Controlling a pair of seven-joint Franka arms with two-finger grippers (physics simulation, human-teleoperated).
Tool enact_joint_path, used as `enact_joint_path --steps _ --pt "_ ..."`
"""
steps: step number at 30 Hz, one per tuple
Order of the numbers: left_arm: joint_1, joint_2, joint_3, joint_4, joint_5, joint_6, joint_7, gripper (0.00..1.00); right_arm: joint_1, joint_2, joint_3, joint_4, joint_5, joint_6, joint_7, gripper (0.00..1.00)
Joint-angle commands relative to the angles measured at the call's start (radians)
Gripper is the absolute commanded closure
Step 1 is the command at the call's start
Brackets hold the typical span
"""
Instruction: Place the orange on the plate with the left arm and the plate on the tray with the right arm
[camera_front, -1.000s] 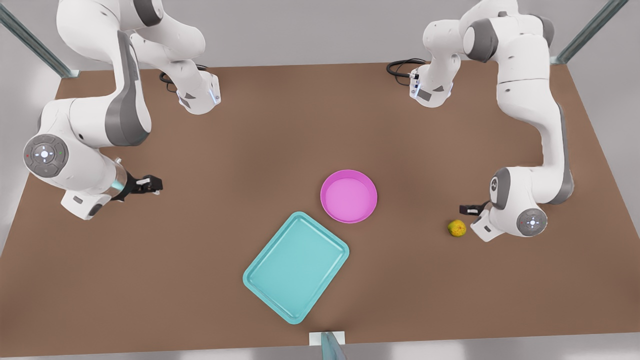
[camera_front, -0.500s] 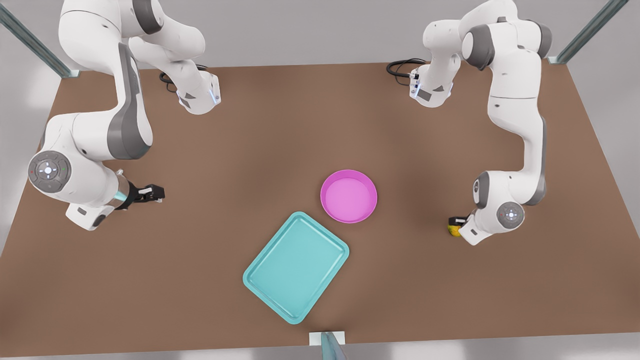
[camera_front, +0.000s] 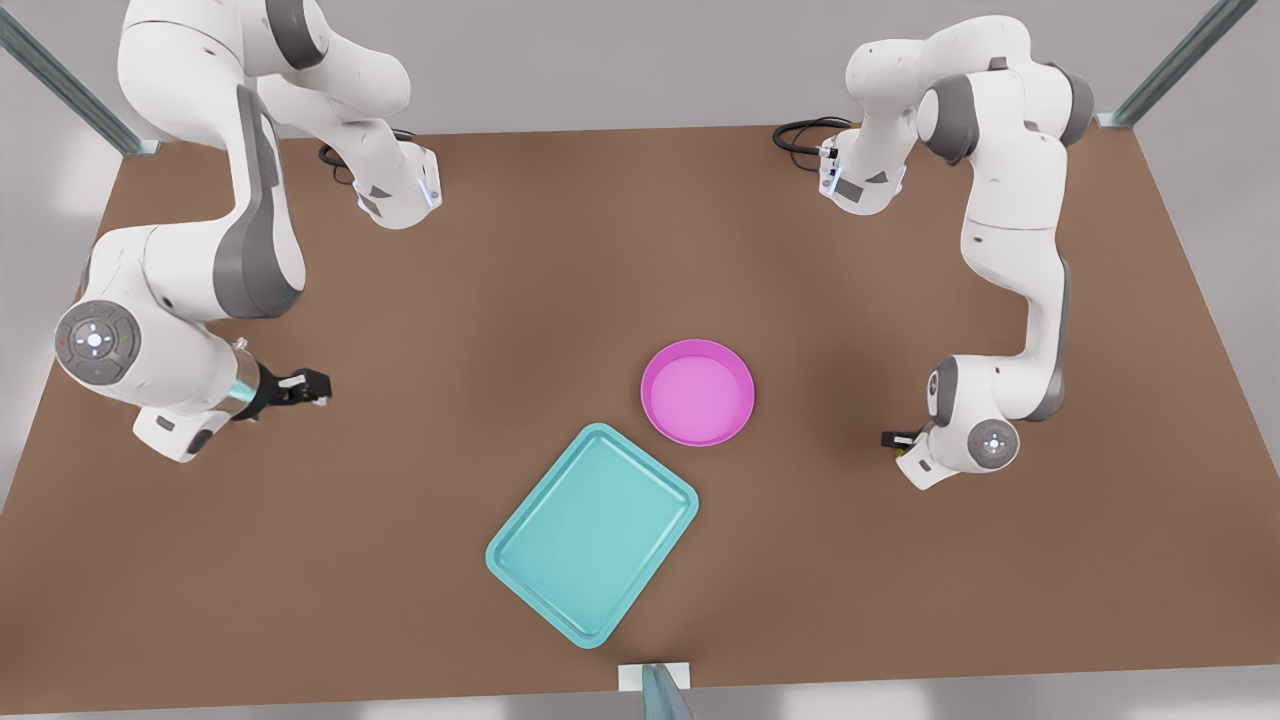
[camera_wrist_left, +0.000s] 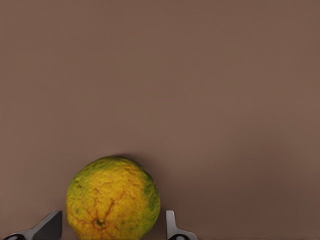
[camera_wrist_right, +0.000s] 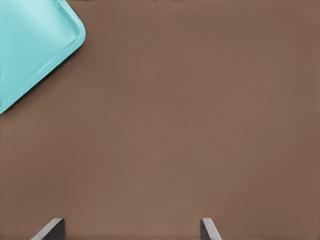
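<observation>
Two arms: both reach down over a brown table (camera_front: 560, 250), one at each side of the front view.
Left gripper (camera_front: 898, 445): at the front view's right, low over the table, down around the orange (camera_wrist_left: 113, 198).
Left jaws: spread, one fingertip (camera_wrist_left: 49, 226) on each side of the orange with a sliver of table showing between metal and skin, so no grip is made.
Orange: on the table, well apart from the plate (camera_front: 698, 391), toward the front view's right; in the front view it is nearly hidden under the left wrist.
Right gripper (camera_front: 308, 382): at the front view's left, over bare table, well apart from plate and tray (camera_front: 592, 532); this arm waits.
Right jaws: wide apart, holding nothing; its fingertips (camera_wrist_right: 52, 227) frame bare table, with a tray corner farther off.
Plate: near the table's middle, nothing in it.
Tray: just beside the plate, toward the near edge, turned at an angle; its short side faces the plate's rim, with a strip of table between.
</observation>
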Motion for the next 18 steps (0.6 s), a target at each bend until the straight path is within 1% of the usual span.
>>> enact_joint_path --steps 1,6,7,8,9,11,13,14,16,18 --pt "0.0 0.001 0.0 0.001 0.001 0.012 0.031 0.0 -0.002 -0.006 -0.003 0.0 -0.004 -0.005 -0.006 0.0" --pt "0.005 0.011 0.0 0.001 0.003 0.053 0.031 0.0 -0.006 0.0 -0.003 0.003 0.006 -0.034 -0.008 0.0" --pt "0.005 0.011 0.0 0.001 0.003 0.053 0.031 0.01 -0.006 0.0 -0.003 0.003 0.006 -0.034 -0.009 0.0" --pt "0.005 0.01 0.0 0.001 0.001 0.052 0.032 0.21 -0.006 0.0 -0.003 0.003 0.006 -0.032 -0.009 0.0" --pt "0.005 0.008 0.0 0.001 0.001 0.052 0.032 0.3 -0.006 0.0 -0.003 0.005 0.009 -0.032 -0.005 0.0" --pt "0.005 0.004 0.0 0.001 0.0 0.05 0.026 0.3 -0.008 0.0 -0.004 0.006 0.009 -0.025 -0.005 0.0" --pt "0.006 0.002 0.0 0.003 -0.002 0.052 0.024 0.3 -0.008 0.003 -0.024 0.017 0.012 -0.019 -0.006 0.0" --pt "0.006 -0.002 0.0 0.004 -0.003 0.052 0.023 0.32 -0.008 0.003 -0.032 0.017 0.011 -0.019 -0.009 0.0" --pt "0.006 -0.005 0.0 0.009 -0.003 0.052 0.023 0.4 -0.008 0.003 -0.047 0.014 0.011 -0.019 -0.005 0.0" --pt "0.006 -0.005 0.0 0.01 -0.003 0.052 0.024 0.42 -0.008 0.007 -0.049 0.016 0.011 -0.016 -0.003 0.0"
